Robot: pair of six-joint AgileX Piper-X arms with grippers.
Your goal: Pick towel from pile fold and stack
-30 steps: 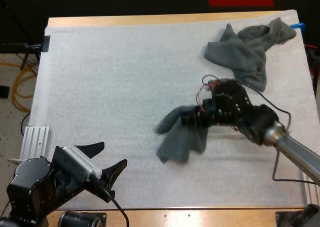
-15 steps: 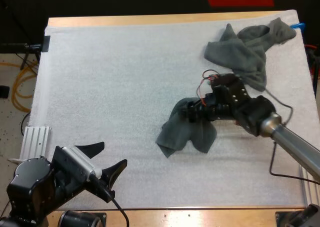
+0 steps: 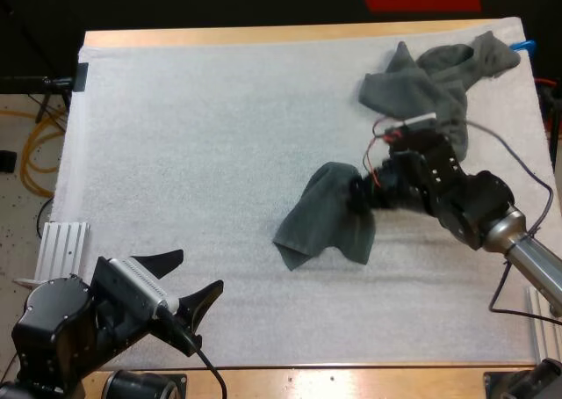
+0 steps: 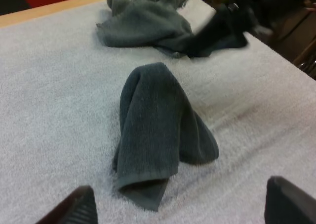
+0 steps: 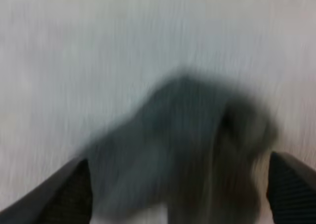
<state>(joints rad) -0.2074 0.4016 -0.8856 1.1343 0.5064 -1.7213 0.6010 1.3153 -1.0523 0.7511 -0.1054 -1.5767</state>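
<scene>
A crumpled dark grey-green towel [image 3: 327, 216] lies loose on the white mat [image 3: 193, 144], right of centre. My right gripper [image 3: 361, 193] is at its right edge, open, with the fingers spread either side of the towel [image 5: 187, 135] and not pressing on it. A pile of more towel [image 3: 430, 87] sits at the far right corner. My left gripper [image 3: 198, 273] hovers open near the front left edge, holding nothing. From there the loose towel [image 4: 155, 130] is ahead, with the pile [image 4: 143, 24] and the right gripper [image 4: 222, 31] beyond it.
A metal bracket [image 3: 61, 245] sits off the mat's left edge. Bare mat stretches across the left half and along the front.
My right gripper opened and let the towel go, then drew back toward the right. The towel settled onto the mat. The left arm stayed still.
</scene>
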